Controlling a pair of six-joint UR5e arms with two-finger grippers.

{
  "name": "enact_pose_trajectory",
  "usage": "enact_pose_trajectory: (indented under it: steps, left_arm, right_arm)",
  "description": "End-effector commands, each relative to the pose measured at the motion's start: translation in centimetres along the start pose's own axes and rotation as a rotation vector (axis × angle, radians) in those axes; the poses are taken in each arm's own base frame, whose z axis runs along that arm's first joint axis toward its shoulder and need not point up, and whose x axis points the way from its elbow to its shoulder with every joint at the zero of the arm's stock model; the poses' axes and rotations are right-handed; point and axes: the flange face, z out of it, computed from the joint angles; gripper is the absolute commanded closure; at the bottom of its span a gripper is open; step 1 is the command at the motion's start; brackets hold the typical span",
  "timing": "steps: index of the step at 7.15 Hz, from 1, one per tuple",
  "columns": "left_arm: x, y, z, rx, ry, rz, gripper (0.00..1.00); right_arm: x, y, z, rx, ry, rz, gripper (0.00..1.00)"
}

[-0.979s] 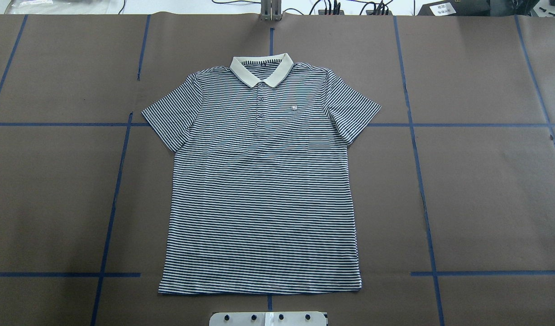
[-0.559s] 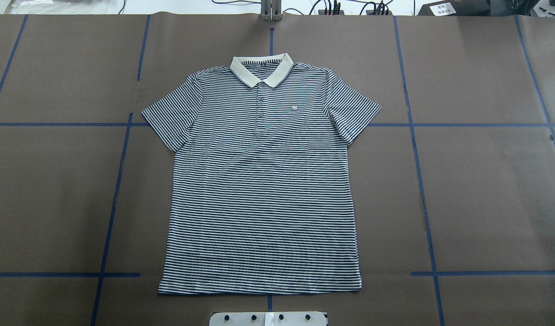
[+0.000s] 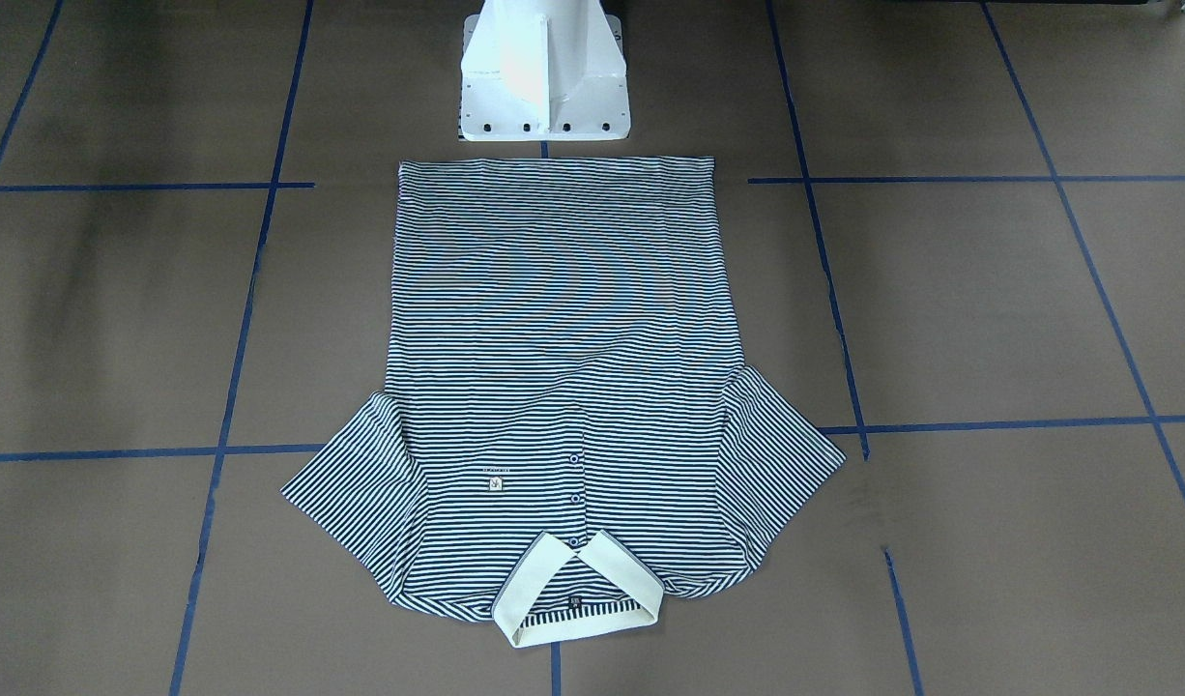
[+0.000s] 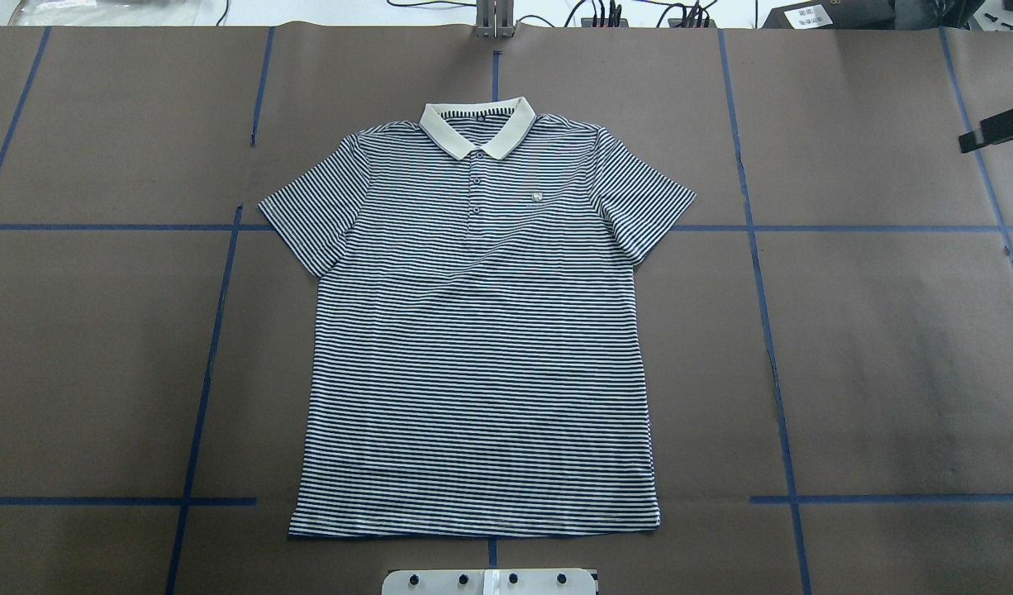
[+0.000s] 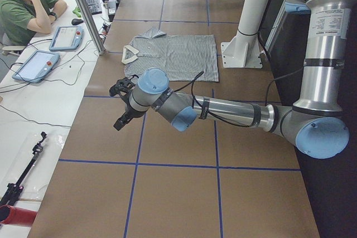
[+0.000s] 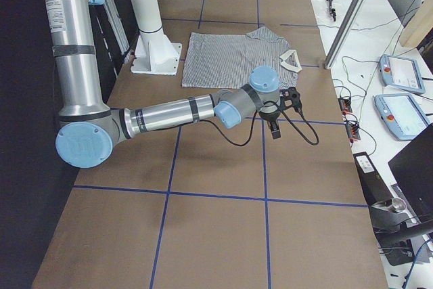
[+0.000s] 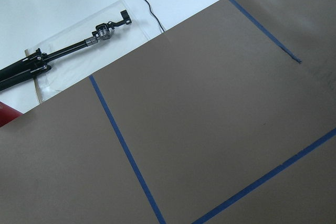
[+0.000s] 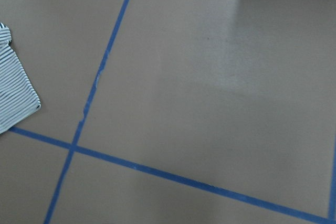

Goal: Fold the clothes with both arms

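Observation:
The striped polo shirt (image 4: 473, 330) lies flat and face up on the brown table, with its cream collar (image 4: 477, 128) at the far side and its hem toward the robot's base. It also shows in the front view (image 3: 563, 338). The right wrist view shows one sleeve tip (image 8: 13, 95). My left gripper (image 5: 121, 104) hovers over bare table well to the left of the shirt. My right gripper (image 6: 277, 109) hovers off to the shirt's right, and a black part of it shows at the overhead view's right edge (image 4: 998, 130). Both grippers are open.
The white pedestal base (image 3: 544, 72) stands just behind the hem. Blue tape lines (image 4: 754, 248) cross the brown table. A metal post (image 4: 494, 21) stands at the far edge. An operator (image 5: 25, 9) sits beyond it with tablets. A black tool (image 7: 63, 53) lies past the left end.
A black part of my right gripper has come into the overhead view at the right edge. The shirt has not moved.

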Motion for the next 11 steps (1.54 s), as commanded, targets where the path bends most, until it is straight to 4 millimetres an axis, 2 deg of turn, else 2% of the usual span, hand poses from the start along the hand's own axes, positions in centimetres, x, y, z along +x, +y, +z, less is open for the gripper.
enact_pose_trajectory:
  steps: [1,2,3,4,5,7,11]
  left_arm:
    - [0.7,-0.1,0.7,-0.004,0.013,0.016,0.0]
    - [0.8,-0.2,0.7,-0.003,0.013,0.017,0.0]
    - [0.8,-0.3,0.7,-0.002,0.013,0.018,0.0]
    - [1.0,-0.3,0.8,-0.004,0.016,0.02,0.0]
    - [1.0,-0.3,1.0,-0.006,0.018,0.019,0.0]
    - [1.3,-0.4,1.3,-0.009,0.024,0.025,0.0]
    - [1.4,-0.4,1.4,-0.011,0.025,0.026,0.0]
  right_arm:
    - [-12.3,-1.5,8.5,0.097,0.011,0.161,0.12]
    - [-18.7,-2.7,13.8,0.14,0.048,0.192,0.2]
    - [-23.5,-3.8,18.4,0.174,0.085,0.219,0.25]
    - [-25.6,-3.8,20.6,0.169,0.094,0.211,0.32]
    - [-26.3,-3.8,21.2,0.161,0.093,0.206,0.37]
    - [-24.5,-3.2,23.6,0.169,0.079,0.198,0.4]
    - [-24.4,-1.8,24.5,0.158,0.086,0.194,0.4]
